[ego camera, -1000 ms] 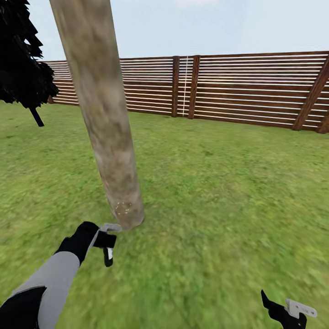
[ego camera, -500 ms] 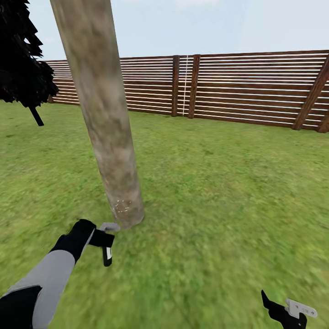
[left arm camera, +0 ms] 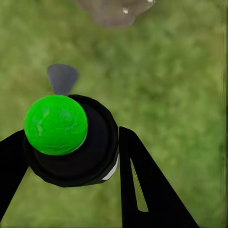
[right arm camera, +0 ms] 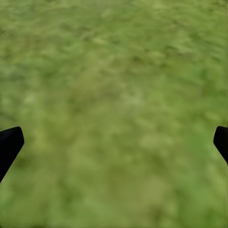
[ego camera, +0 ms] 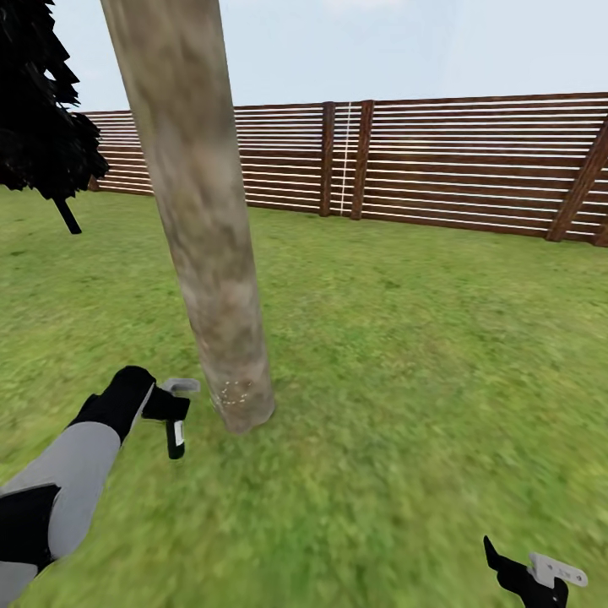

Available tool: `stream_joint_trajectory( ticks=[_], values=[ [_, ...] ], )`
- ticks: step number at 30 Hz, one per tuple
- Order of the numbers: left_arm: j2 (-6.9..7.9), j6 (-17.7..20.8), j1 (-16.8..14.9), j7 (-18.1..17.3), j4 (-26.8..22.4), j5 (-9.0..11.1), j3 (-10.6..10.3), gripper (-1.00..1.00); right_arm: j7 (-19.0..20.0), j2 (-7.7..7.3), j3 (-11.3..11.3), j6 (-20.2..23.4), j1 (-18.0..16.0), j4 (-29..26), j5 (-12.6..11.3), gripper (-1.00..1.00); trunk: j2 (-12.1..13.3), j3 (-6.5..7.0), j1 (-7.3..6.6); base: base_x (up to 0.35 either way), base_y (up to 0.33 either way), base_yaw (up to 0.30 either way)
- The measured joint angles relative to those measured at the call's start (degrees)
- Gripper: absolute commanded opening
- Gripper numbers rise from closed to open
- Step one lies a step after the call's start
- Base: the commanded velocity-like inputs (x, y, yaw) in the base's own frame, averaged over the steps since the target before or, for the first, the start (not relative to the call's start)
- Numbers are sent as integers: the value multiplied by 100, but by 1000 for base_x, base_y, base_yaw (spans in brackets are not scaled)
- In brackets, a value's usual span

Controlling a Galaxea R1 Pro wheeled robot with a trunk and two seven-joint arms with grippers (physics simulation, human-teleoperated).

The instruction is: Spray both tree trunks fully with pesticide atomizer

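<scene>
The tiny black cylindrical pesticide atomizer, white-labelled and green-capped, is clamped in the left gripper, its long axis near vertical, low over the green grass floor. The thick pale mottled tree trunk is placed just right of it, apart, white pesticide specks noted near its base. The right gripper, spread and empty, is held well apart. No containers are recorded.

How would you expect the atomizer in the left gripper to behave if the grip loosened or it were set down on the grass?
The atomizer is a thin, smooth cylinder hanging from the left gripper, so it would probably slip straight down. Being slim and tall, it would likely tip on the uneven grass, then roll little. It looks rigid and light.
</scene>
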Motion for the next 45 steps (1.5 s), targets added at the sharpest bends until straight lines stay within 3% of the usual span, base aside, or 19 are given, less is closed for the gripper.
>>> stream_joint_trajectory(
  ticks=[3,5,6,7,8,10,12,14,16,18,21,23,25,31,34,38,40,43,45],
  values=[
    [30,43,-200,-36,0,-9,-24,-100,-1,-3,0,0,0,-2,0,100,0,0,0,2,1,0],
    [60,47,-216,-230,0,20,-211,-100,-1,2,1,0,0,-2,1,100,0,-1,0,0,0,0],
    [74,47,-204,-488,1,33,-521,-100,-1,4,1,0,0,-2,1,100,0,-1,0,0,0,0],
    [138,-96,-158,-1009,3,39,-1233,-100,-1,4,1,0,0,-2,1,100,0,-1,1,0,0,0],
    [191,-359,-135,-1373,18,9,-1691,-100,-1,5,1,0,0,-2,1,100,0,-1,1,0,0,0],
    [230,-787,-107,-1658,71,-19,-1956,-100,-1,5,1,0,0,-2,1,100,0,-1,0,0,0,0],
    [379,-1012,-109,-1766,57,-42,-2016,-100,-1,4,1,0,0,-2,1,100,0,0,0,0,0,0],
    [551,-1026,-145,-1880,36,-15,-2020,-100,-1,3,1,0,0,-2,0,100,0,0,0,0,0,0],
    [756,-1004,-210,-2259,26,-27,-2026,-100,-1,5,1,-2,0,-2,1,100,0,0,0,0,0,0],
    [875,-962,-423,-2393,22,-12,-2022,-100,-6,3,0,-1,0,-2,0,100,0,0,0,0,0,0],
    [882,-866,-726,-2426,25,-6,-2028,-100,-10,-3,0,-2,0,4,7,100,0,0,0,0,0,0],
    [852,-379,-957,-2443,15,13,-2038,-100,-10,-7,0,-1,0,6,9,100,0,0,0,0,0,0],
    [829,-319,-982,-2444,11,5,-2038,-100,-10,-10,0,0,0,2,9,100,0,-1,0,0,0,0],
    [821,-381,-835,-2379,108,-30,-2049,-100,-10,-16,1,0,0,6,9,100,0,-1,1,0,0,0],
    [810,-401,-437,-2372,109,-33,-2048,-100,-10,-15,1,-3,0,7,9,100,0,-1,1,0,0,0],
    [805,-366,-459,-2377,21,-4,-2032,-100,-10,-13,1,0,0,7,9,100,0,0,0,0,0,0],
    [807,-360,-713,-2387,21,-7,-2031,-100,-10,-13,1,0,0,5,9,100,0,1,0,0,0,0],
    [822,-280,-1403,-2407,44,4,-2026,-100,-10,-13,0,-1,0,6,9,100,-1,1,-1,0,0,0],
    [837,-109,-1590,-2408,40,-23,-2041,-100,-10,-6,1,0,0,6,9,100,0,0,0,0,0,0]
  ],
)
